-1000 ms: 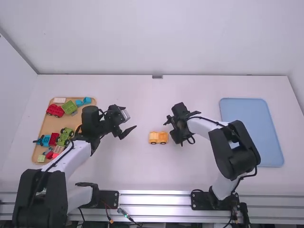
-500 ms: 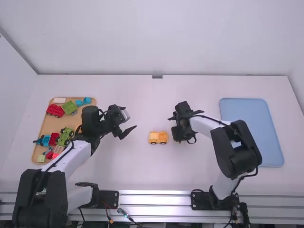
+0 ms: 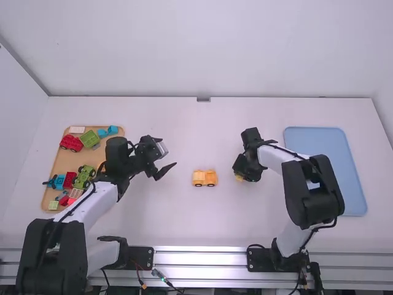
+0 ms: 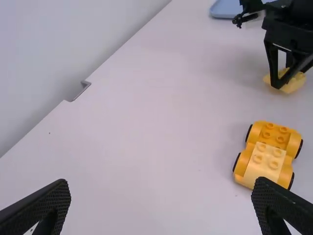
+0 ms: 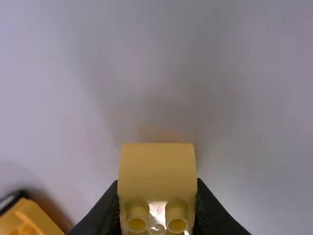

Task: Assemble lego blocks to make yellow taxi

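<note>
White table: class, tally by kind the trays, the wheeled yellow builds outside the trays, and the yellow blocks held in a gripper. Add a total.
Trays: 2 (tan tray, blue tray)
Wheeled yellow builds: 1 (yellow vehicle)
Held yellow blocks: 1 (yellow block in the right gripper)
Total: 4

The car base (image 4: pixel 286 139) is orange-yellow, its upper block (image 4: pixel 264 161) paler yellow, its wheels (image 4: pixel 236 162) black. The brick (image 5: pixel 157 171) is soft yellow. White surface (image 3: pixel 196 227); one tray (image 3: pixel 325 166) pale blue, the other (image 3: pixel 63 161) tan. The left hand (image 3: pixel 168 152) is black, finely textured; the right hand (image 3: pixel 238 175), black.
</note>
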Action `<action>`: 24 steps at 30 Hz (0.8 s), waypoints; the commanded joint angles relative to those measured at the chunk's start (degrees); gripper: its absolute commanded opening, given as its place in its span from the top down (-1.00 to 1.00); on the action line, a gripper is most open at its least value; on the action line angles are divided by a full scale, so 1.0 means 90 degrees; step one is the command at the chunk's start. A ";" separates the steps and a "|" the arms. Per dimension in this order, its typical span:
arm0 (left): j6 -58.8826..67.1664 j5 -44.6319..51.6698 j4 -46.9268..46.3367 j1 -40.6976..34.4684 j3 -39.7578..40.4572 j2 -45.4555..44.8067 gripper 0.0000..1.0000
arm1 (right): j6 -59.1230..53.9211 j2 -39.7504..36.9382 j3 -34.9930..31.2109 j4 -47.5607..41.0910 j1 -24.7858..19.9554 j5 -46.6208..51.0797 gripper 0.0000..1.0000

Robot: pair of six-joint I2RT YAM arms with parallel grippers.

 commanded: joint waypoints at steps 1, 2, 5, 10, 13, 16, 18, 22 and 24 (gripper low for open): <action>-0.0027 0.0100 0.0017 0.0002 0.0005 0.0049 -0.98 | 0.1324 -0.0121 0.0129 -0.0027 -0.0007 0.0046 1.00; -0.0029 0.0114 0.0017 0.0039 0.0005 0.0049 -0.98 | 0.1513 -0.0121 0.0129 0.0022 0.0029 0.0158 1.00; -0.0027 0.0095 0.0015 -0.0002 0.0005 0.0049 -0.98 | 0.1732 -0.0121 0.0131 0.0041 0.0083 0.0401 0.74; -0.0029 0.0102 0.0017 0.0024 0.0005 0.0049 -0.98 | 0.2336 -0.0121 0.0134 0.0012 0.0347 0.0843 1.00; -0.0029 0.0107 0.0017 -0.0010 0.0005 0.0049 -0.97 | 0.2990 -0.0121 0.0134 0.0002 0.0459 0.0979 1.00; -0.0027 0.0100 0.0015 -0.0010 0.0005 0.0049 -0.98 | 0.3390 -0.0121 0.0134 0.0085 0.0568 0.1035 1.00; -0.0029 0.0112 0.0015 -0.0010 0.0005 0.0049 -0.98 | 0.3614 -0.0121 0.0134 0.0085 0.0602 0.1035 0.99; -0.0029 0.0119 0.0015 0.0024 0.0005 0.0049 -0.98 | 0.3769 -0.0121 0.0134 0.0102 0.0588 0.1037 0.72; -0.0029 0.0117 0.0017 -0.0015 0.0005 0.0049 -0.98 | 0.3767 -0.0121 0.0131 0.0148 0.0573 0.1035 0.60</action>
